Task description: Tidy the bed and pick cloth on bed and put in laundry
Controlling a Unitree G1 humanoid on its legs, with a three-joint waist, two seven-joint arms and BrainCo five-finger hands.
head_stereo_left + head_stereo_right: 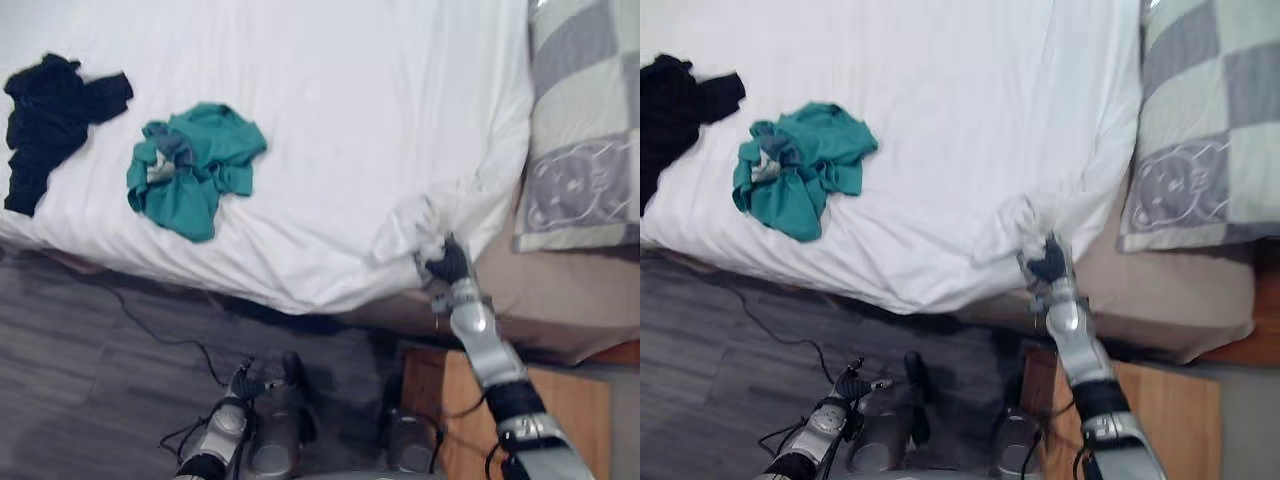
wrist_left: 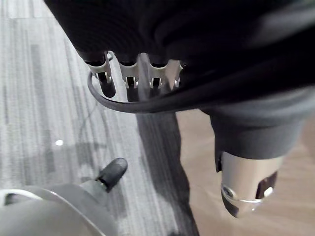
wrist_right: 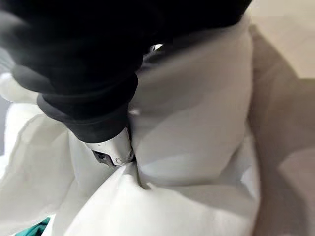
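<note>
In the left eye view, a white bed sheet (image 1: 330,150) covers most of the upper frame. On it, at centre left, lies a teal crumpled garment (image 1: 190,165), and at the upper left edge a black crumpled garment (image 1: 45,120), the two close but apart. A grey and pale checked pillow (image 1: 585,120) fills the upper right, over a beige mattress (image 1: 540,290). At lower right of centre the right hand (image 1: 447,265) is at the sheet's corner, with a bunch of white fabric raised just above it. The left hand (image 1: 240,383) hangs low at the bottom, left of centre, over the grey plank floor (image 1: 80,340).

The right eye view gives the same layout, with the black garment partly cut by the left edge.

In the left wrist view, the left hand's fingers (image 2: 129,76) hang loose and relaxed, holding nothing, with the floor beyond them.

In the right wrist view, one silver finger (image 3: 115,150) digs into gathered white sheet, folds running out from that pinch: the right hand is clenched on the sheet. A scrap of teal shows at the bottom left corner.
</note>
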